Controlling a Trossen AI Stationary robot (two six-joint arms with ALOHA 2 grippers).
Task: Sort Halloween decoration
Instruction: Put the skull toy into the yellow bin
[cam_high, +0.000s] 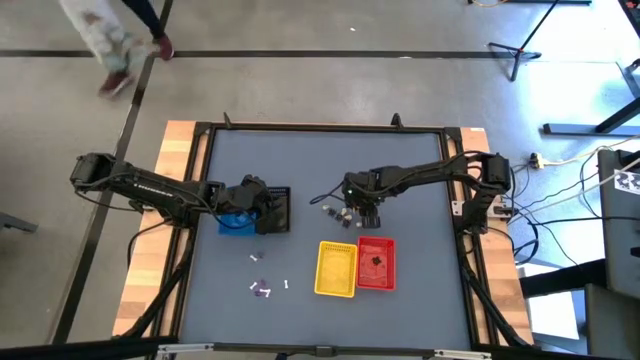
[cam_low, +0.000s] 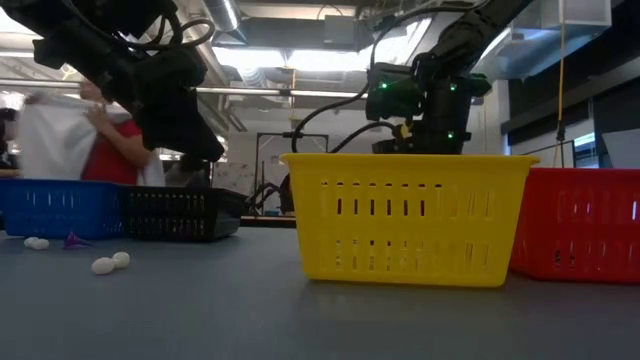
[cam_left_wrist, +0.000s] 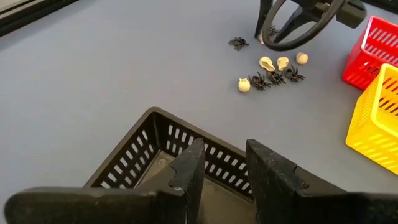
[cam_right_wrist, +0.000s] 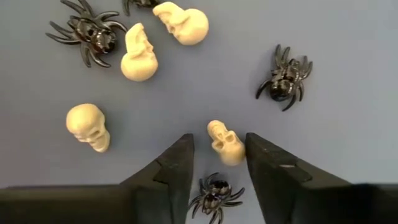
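The Halloween decoration lies loose on the grey table. Cream skulls (cam_right_wrist: 138, 59) and black spiders (cam_right_wrist: 285, 76) form a cluster (cam_high: 338, 212) in the table's middle. My right gripper (cam_right_wrist: 217, 155) points down over this cluster, open. One skull (cam_right_wrist: 225, 142) lies between its fingertips and a spider (cam_right_wrist: 214, 196) farther back between the fingers; neither plainly touches a finger. My left gripper (cam_left_wrist: 225, 167) hovers open over the black basket (cam_left_wrist: 155, 146), nothing between its fingers. More white and purplish trinkets (cam_high: 262, 288) lie near the table's near edge.
The blue basket (cam_high: 233, 224) sits against the black basket (cam_high: 277, 210) at the left. The yellow basket (cam_high: 337, 268) and the red basket (cam_high: 376, 263), which has a dark trinket in it, stand near the right gripper. A person (cam_high: 115, 45) walks beyond the far edge.
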